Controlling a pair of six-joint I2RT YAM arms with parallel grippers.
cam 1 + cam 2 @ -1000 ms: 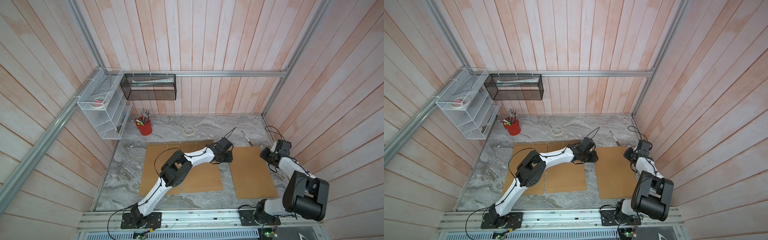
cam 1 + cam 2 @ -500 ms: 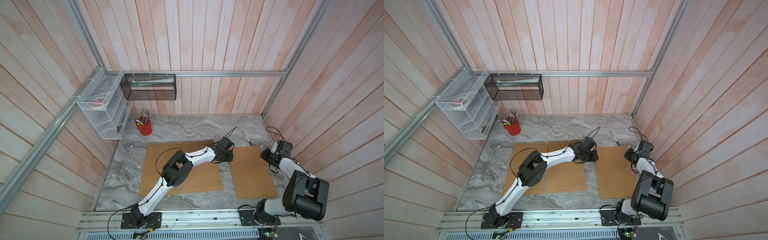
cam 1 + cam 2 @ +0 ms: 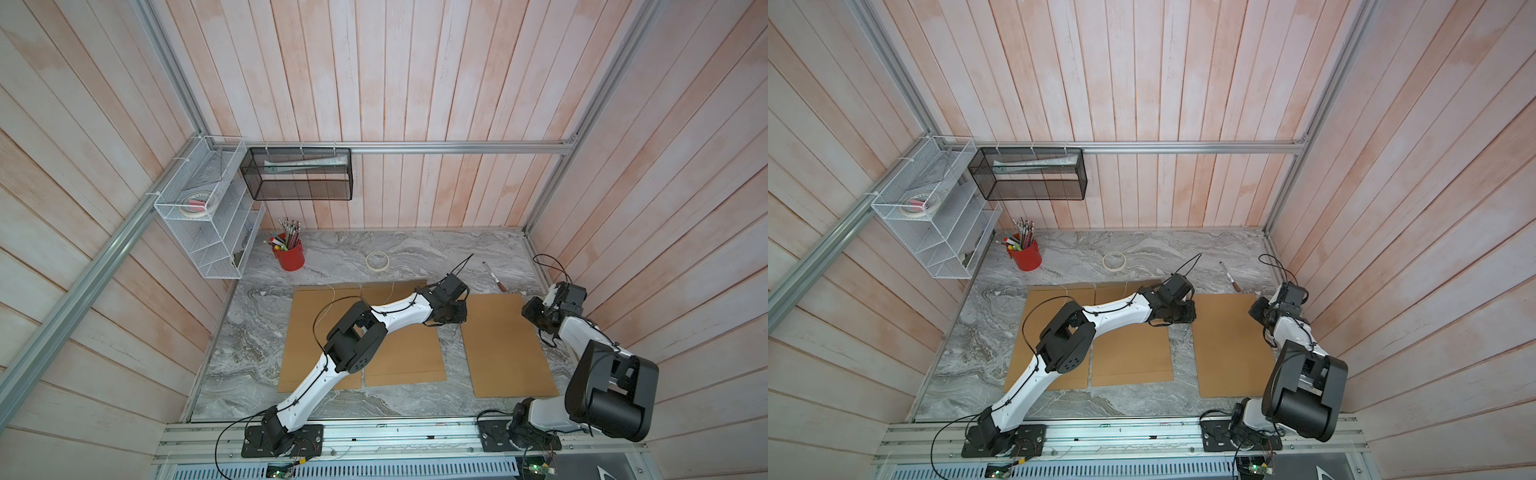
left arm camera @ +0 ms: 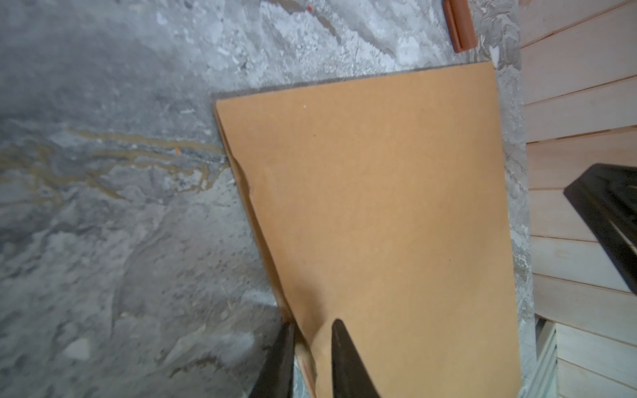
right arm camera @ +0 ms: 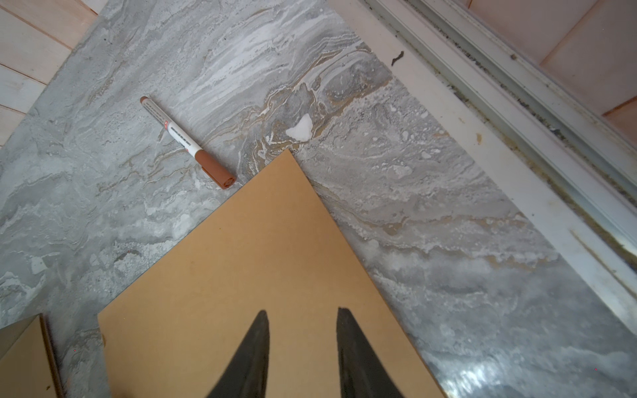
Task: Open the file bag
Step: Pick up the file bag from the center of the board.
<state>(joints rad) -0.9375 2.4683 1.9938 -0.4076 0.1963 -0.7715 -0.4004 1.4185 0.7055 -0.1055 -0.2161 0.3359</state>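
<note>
I see the grey marble-pattern tabletop [image 3: 332,257] with three bags flat on it. Left arm [image 3: 399,311] stretches diagonally over two brown paper file bags [image 3: 407,353] lying side by side, a thin gap between them, left of centre. Right arm [image 3: 582,332] is folded back along the right wall. The task's thing, a third, flat brown kraft-paper file bag [image 3: 507,345], lies on the right half, parted from the middle one by a strip of bare marble. White wire shelf rack [image 3: 208,224] hangs on the left wall, black mesh basket [image 3: 299,174] on the back rail, something pale inside. Left gripper [image 4: 312,324] sits at that file bag's left edge, toward the far corner: one finger outside the edge, one on the top face, a lip of paper curled up between them; jaws narrow but a gap shows, so not clamped. Right gripper [image 5: 302,310] is over the same bag near its far right corner, jaws apart, nothing between them; I cannot tell whether the tips touch the paper. Red cylindrical pen cup [image 3: 291,257], full of pencils, stands at the back left beside the rack. White tape roll [image 3: 377,261] lies flat behind the bags. White marker with a brown cap [image 5: 188,143] lies just beyond the file bag's far edge, cap end nearest it.
</note>
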